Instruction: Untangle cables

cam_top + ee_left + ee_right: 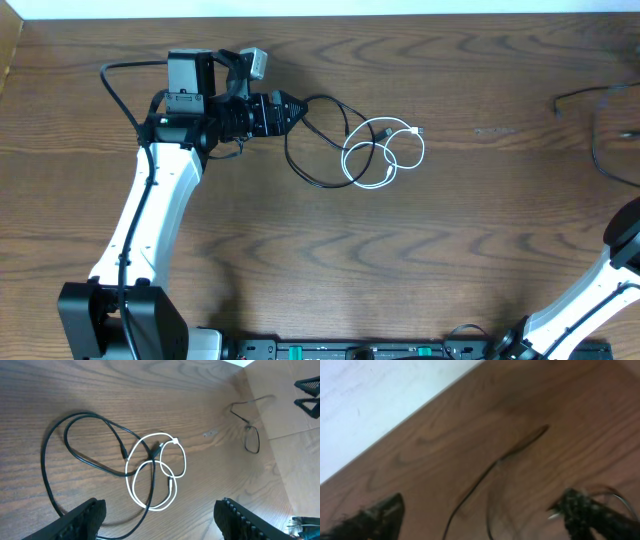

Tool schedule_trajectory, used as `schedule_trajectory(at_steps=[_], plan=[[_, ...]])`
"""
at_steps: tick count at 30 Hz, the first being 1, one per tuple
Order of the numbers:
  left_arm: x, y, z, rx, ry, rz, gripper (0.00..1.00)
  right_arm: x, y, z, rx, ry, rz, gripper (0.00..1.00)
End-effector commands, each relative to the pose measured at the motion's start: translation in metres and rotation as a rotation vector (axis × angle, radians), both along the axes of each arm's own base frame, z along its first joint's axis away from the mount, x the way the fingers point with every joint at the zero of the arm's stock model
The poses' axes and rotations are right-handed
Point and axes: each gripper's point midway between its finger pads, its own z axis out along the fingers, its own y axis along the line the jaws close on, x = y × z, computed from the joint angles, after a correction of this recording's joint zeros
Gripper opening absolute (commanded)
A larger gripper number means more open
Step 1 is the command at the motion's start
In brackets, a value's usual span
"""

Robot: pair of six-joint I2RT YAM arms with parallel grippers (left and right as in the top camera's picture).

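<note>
Brown wood-grain table (480,250) seen from above; the white left arm (150,210) reaches up from the bottom left edge, and its black left gripper (293,108) points right, its tip at the near end of the black cable (330,186). The black cable lies in a loose open loop in the upper middle of the table. The white cable (384,152) is coiled in a few rings on the right side of that loop and overlaps it; a thin dark cord (600,100) lies at the far right edge, well apart from both. Part of the right arm (620,260) shows in the bottom right corner.

From the left wrist, the left gripper (160,510) has its two black fingers (82,520) spread wide and grips nothing. The black cable (100,466) loops across the table ahead of it, and one strand runs down between the fingers close to the left-hand one; whether it touches cannot be told. The white cable (184,462) crosses over the black one in the middle of the view; the thin dark cord (257,440) lies far beyond.

From the right wrist the view is blurred. The right gripper (477,510) is spread wide, with one dark finger (375,520) at each lower corner and nothing between them; the thin dark cord (485,474) runs across the wood ahead. A pale surface (370,400) lies past the table's edge.
</note>
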Motion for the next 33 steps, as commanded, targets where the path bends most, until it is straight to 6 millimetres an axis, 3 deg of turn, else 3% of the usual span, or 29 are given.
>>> schedule_trajectory(at_steps=[1,5,11,16,17,18,23,33], plan=[[0.001,0.000,-0.001,0.000,0.003,0.001,0.75,0.002,0.026,0.011,0.042,-0.013,0.064,0.99],[0.001,0.000,-0.002,0.001,0.003,0.001,0.75,-0.001,0.083,0.013,0.147,0.029,0.177,0.99],[0.001,0.000,-0.002,0.002,0.003,0.001,0.75,0.003,0.165,0.004,0.165,0.118,0.347,0.99],[0.001,0.000,-0.002,0.002,0.003,0.001,0.75,0.004,0.251,-0.001,0.143,0.166,0.579,0.99],[0.001,0.000,-0.002,0.002,0.003,0.002,0.74,0.004,0.277,-0.001,0.127,0.171,0.647,0.99],[0.001,0.000,-0.002,0.002,0.005,0.002,0.75,0.000,0.315,-0.003,0.100,0.183,0.753,0.99],[0.001,0.000,-0.002,0.002,0.007,0.001,0.74,-0.015,0.368,-0.012,0.006,0.258,0.855,0.99],[0.001,0.000,-0.002,0.002,0.007,0.001,0.75,-0.031,0.401,-0.018,-0.018,0.311,0.918,0.99]])
